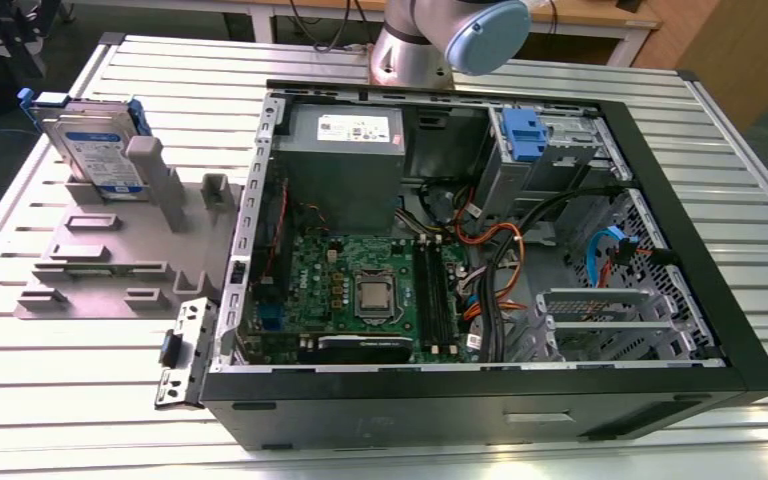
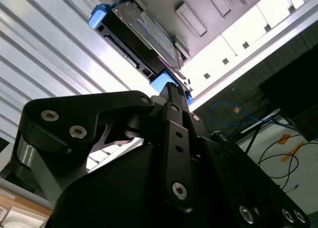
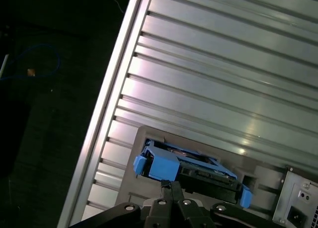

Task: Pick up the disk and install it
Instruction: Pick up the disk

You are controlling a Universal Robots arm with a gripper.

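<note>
First wrist view, nearest thing first: the gripper (image 3: 171, 186) sits right under the lens. In both wrist views its jaws look pressed together with nothing between them. Just past its tip along the line of sight is the disk (image 3: 203, 174), blue end tab facing me. I judge that closeness to be only an overlap in sight, and the disk seems well apart from the gripper and untouched. The second wrist view shows the disk (image 2: 144, 32) from its narrow side, with the tab lying straight beyond the gripper (image 2: 170, 88).

In the exterior view the disk (image 1: 97, 150) stands on edge in the grey holder (image 1: 104, 250) at the upper left of the frame, on the slatted table (image 1: 37, 350). The arm (image 1: 451, 40) is at top centre, behind the open computer case (image 1: 491, 400), which takes the middle and right. Another blue caddy (image 1: 524, 135) sits in the case's upper right corner.

I take the step in hand to be the reach for the pick. To do it well I'd want the jaws spread before closing in, since shut they would only butt the tab. I'd keep the tab centred on the gripper's axis and come in square to the disk so both sides seat evenly. The disk should be held so it can leave its slot straight, without levering against the holder's walls.
</note>
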